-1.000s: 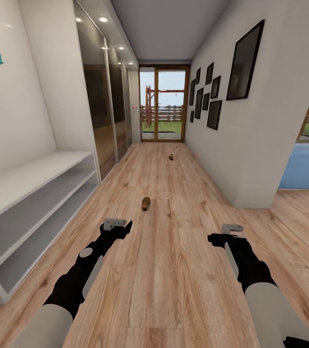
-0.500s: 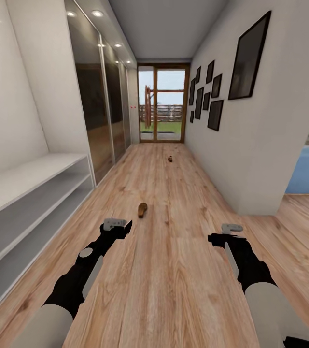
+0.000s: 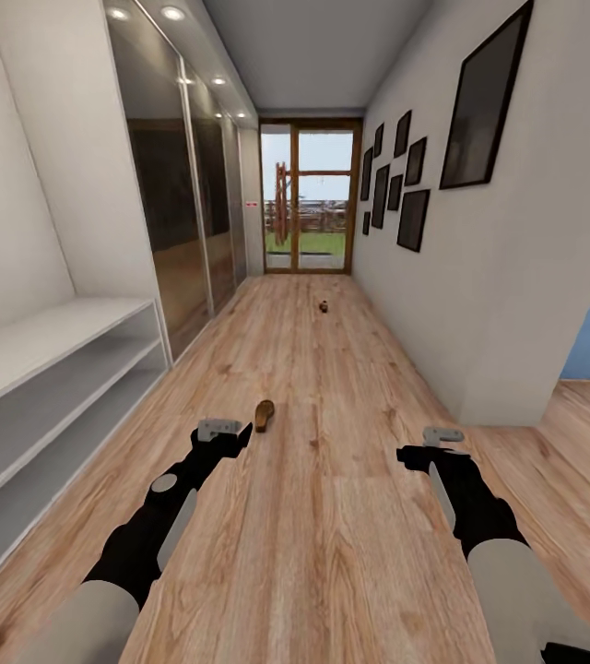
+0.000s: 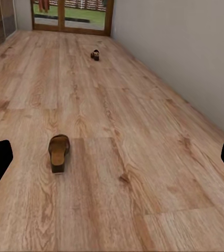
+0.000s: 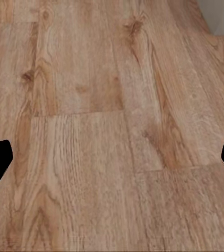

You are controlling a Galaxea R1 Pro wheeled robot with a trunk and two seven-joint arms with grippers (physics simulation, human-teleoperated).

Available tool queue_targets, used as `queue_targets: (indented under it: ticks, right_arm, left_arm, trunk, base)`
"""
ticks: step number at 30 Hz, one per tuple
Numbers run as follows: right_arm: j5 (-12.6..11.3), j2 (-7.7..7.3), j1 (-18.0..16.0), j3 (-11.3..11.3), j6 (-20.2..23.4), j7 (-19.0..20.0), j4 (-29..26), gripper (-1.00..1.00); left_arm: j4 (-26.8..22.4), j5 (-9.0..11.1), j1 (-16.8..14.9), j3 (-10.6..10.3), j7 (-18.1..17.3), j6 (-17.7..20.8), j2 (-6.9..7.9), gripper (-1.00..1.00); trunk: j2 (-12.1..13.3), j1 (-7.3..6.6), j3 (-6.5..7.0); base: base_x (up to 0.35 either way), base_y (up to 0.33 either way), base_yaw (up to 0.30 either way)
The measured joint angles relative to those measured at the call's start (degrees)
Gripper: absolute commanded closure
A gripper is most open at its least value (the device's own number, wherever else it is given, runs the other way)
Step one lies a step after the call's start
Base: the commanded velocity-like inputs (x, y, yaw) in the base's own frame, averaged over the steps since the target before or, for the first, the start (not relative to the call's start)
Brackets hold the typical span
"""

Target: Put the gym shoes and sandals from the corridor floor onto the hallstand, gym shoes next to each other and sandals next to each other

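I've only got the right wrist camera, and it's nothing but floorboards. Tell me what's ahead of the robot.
Observer: A brown sandal lies on the floor just beyond the left gripper, whose fingers are open.
Operator: Find me the other one.
Observer: A second small dark shoe, probably the matching sandal, lies much farther down the corridor, towards the glass door.
Operator: Now locate the rack.
Observer: A pale shoe rack with two open shelf rows stands against the wall on the robot's left.
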Motion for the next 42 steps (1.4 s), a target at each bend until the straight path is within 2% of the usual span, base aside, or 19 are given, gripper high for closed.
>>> queue_targets:
  ticks: [8, 11, 15, 18, 26, 29, 33, 37, 42]
  right_arm:
    - [-0.05, 0.02, 0.00, 0.01, -0.03, -0.04, 0.41, -1.00]
    - [-0.11, 0.05, -0.02, 0.02, -0.06, -0.05, 0.42, -1.00]
    - [-0.10, 0.02, 0.01, 0.02, -0.53, -0.02, 0.13, -1.00]
    - [-0.10, 0.01, 0.01, 0.02, -0.63, -0.04, -0.07, -1.00]
    - [-0.23, -0.05, 0.01, -0.04, -1.35, -0.05, 0.40, -1.00]
    - [-0.30, -0.04, 0.01, -0.11, -3.87, -0.04, 0.40, -1.00]
    - [-0.31, 0.00, 0.00, 0.04, -5.44, 0.13, -0.12, -1.00]
    - [-0.29, -0.04, -0.02, 0.03, -5.76, 0.27, -0.66, -1.00]
    - [-0.27, -0.03, -0.03, -0.07, -5.87, 0.36, -5.24, -1.00]
  left_arm:
    - [2.27, -0.20, -0.01, 0.21, 0.34, -0.13, 0.00, -1.00]
    - [2.40, -0.24, -0.02, 0.23, 1.66, -0.14, 0.03, -1.00]
    - [2.64, -0.33, -0.01, 0.17, 5.83, -0.17, 0.04, -1.00]
    - [3.33, -0.34, -0.01, 0.18, 7.54, -0.25, 0.04, -1.00]
    - [5.16, -0.42, -0.03, 0.43, 9.23, -0.80, 0.17, -1.00]
    - [7.00, -0.45, -0.10, 0.62, 11.55, -2.28, 0.26, -1.00]
    - [12.35, -0.65, -0.36, 0.67, 15.31, -5.88, 0.29, -1.00]
    - [15.04, -0.81, -0.47, 0.64, 16.19, -8.75, 0.30, -1.00]
    - [15.79, -0.87, -0.51, 0.62, 16.45, -9.84, 0.30, -1.00]
  trunk:
    - [0.00, 0.00, 0.00]
    - [0.00, 0.00, 0.00]
    - [0.00, 0.00, 0.00]
    - [0.00, 0.00, 0.00]
    - [0.00, 0.00, 0.00]
    - [0.00, 0.00, 0.00]
    - [0.00, 0.00, 0.00]
    - [0.00, 0.00, 0.00]
    - [0.00, 0.00, 0.00]
  base:
    - [0.349, -0.121, 0.000]
    - [0.349, -0.134, 0.000]
    - [0.349, -0.137, 0.000]
    - [0.349, -0.138, 0.000]
    - [0.349, -0.138, 0.000]
    - [0.349, -0.146, 0.000]
    - [0.349, -0.159, 0.000]
    - [0.349, -0.160, 0.000]
    - [0.349, -0.055, 0.000]
